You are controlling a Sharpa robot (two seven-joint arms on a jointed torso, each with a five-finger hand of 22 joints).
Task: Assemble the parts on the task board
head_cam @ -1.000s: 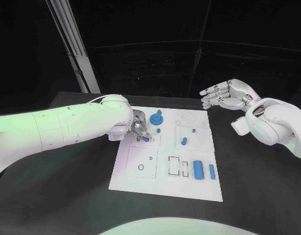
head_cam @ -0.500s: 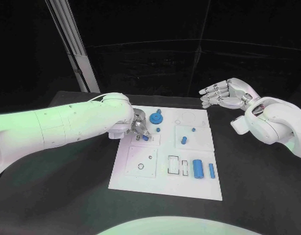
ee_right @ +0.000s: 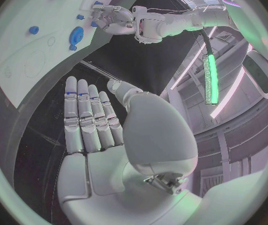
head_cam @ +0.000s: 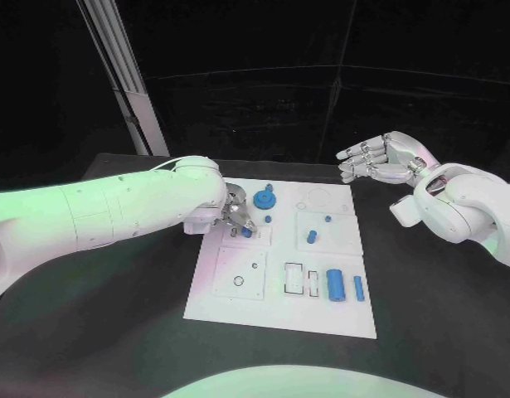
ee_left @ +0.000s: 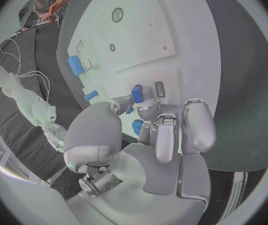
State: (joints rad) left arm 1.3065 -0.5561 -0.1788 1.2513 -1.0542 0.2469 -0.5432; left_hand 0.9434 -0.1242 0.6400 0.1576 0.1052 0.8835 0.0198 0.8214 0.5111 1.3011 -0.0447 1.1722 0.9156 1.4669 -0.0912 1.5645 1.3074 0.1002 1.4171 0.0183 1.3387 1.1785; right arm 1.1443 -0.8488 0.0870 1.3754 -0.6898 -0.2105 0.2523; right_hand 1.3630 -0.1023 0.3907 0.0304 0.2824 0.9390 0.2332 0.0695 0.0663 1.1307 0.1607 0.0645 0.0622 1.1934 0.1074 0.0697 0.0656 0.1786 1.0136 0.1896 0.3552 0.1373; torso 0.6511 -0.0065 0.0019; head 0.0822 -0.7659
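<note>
Head view: the white task board [head_cam: 281, 286] lies mid-table on the black table [head_cam: 111, 290]. The left hand [head_cam: 233, 217] is down on the board's upper left area, fingers bunched over a small blue part [head_cam: 246, 234] at its tips. Just beyond it sits a blue round gear-like part [head_cam: 264, 200], w/ a tiny blue peg [head_cam: 268, 220] beside it. Further toward the board's right: a short blue peg [head_cam: 327, 220] and a small blue cylinder [head_cam: 311, 238]. Nearer the robot, a big blue cylinder [head_cam: 336, 284] and a slim blue bar [head_cam: 359, 288] lie side by side next to rectangular slots. The right hand [head_cam: 376, 160] is raised off the board's far right corner, well apart from any part.

Left wrist view: left hand's fingers [ee_left: 161, 135] curl down onto the board, thumb and fingertips closing around the small blue part [ee_left: 136, 93], which is at a pocket on the board. It looks pinched, but whether it's seated or just touching I can't tell. A grey slot [ee_left: 160, 89] sits just beside it.

Right wrist view: right hand [ee_right: 93, 130] is flat, fingers straight and side by side, holding nothing. The board [ee_right: 21, 55] w/ the gear-like part [ee_right: 76, 36] is far off.

Step in hand, I'd say: left hand placing or pressing the small part into its pocket. Next move prob. needs careful alignment, a straight push down, then letting go w/o tipping it.
</note>
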